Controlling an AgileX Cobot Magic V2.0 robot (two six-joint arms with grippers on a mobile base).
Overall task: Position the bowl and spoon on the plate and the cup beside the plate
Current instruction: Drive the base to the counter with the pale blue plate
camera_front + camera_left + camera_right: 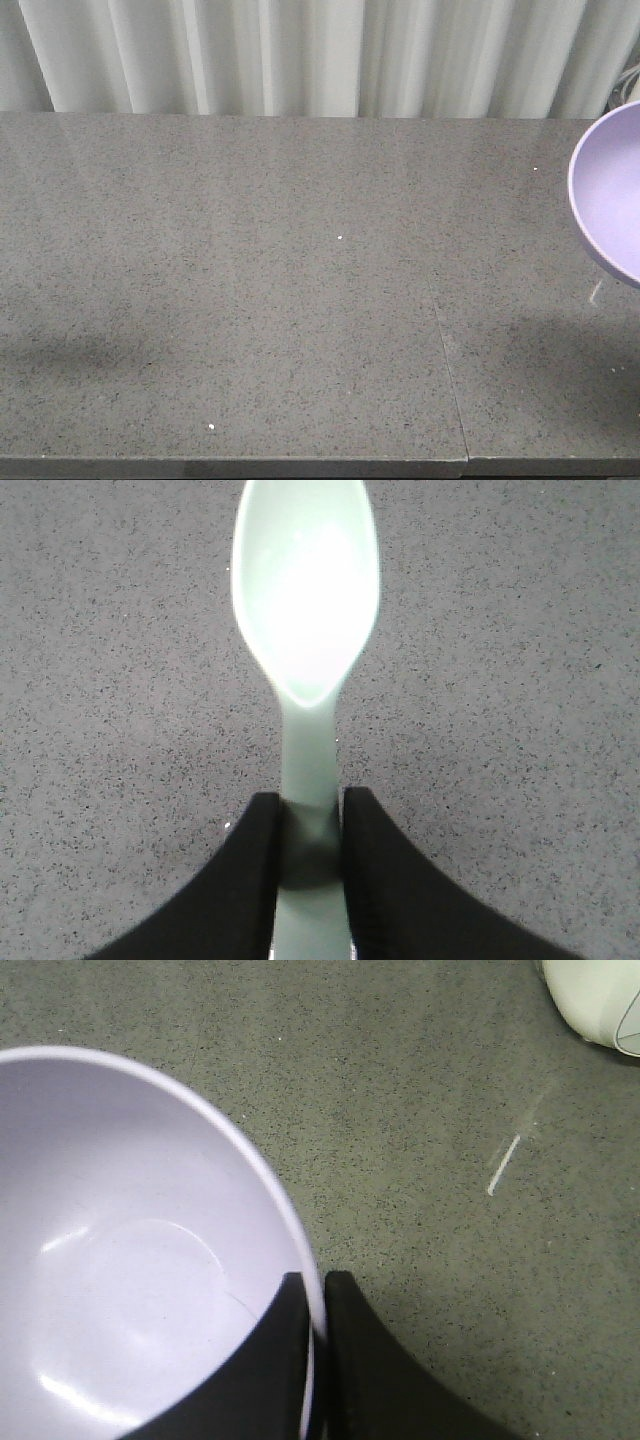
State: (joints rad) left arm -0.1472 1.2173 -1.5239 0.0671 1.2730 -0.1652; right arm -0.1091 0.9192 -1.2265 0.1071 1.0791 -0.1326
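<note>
My left claw (pixel 310 815) was closed on the pale mint-green spoon (pixel 305 610). Both black fingers pressed the handle just below the neck, with the scoop face-up and pointing away from me. The grey speckled counter (pixel 520 680) lay beneath it; whether the spoon hung clear of the stone I could not tell.

My right claw (pixel 318 1295) pinched the rim of the lavender bowl (pixel 130 1250), one finger inside the wall and one outside. The bowl was empty. In the front view it sat tilted at the right edge of the frame and looked lifted off the counter.

Past the bowl, a short pale streak (pixel 503 1165) marked the stone. A white rounded object (pixel 600 1000) that I could not identify poked into the far corner. At the back hung a white pleated curtain (pixel 300 55).

I judged this to be the carrying step — both pieces were in hand and nothing was placed. The plate and the cup showed in none of my views. My next move called for finding the plate and lowering the bowl level onto it. A rim pinch lets a bowl swing, so I would go down slowly and let go only once its base sat flat. The spoon would go down after the bowl.
</note>
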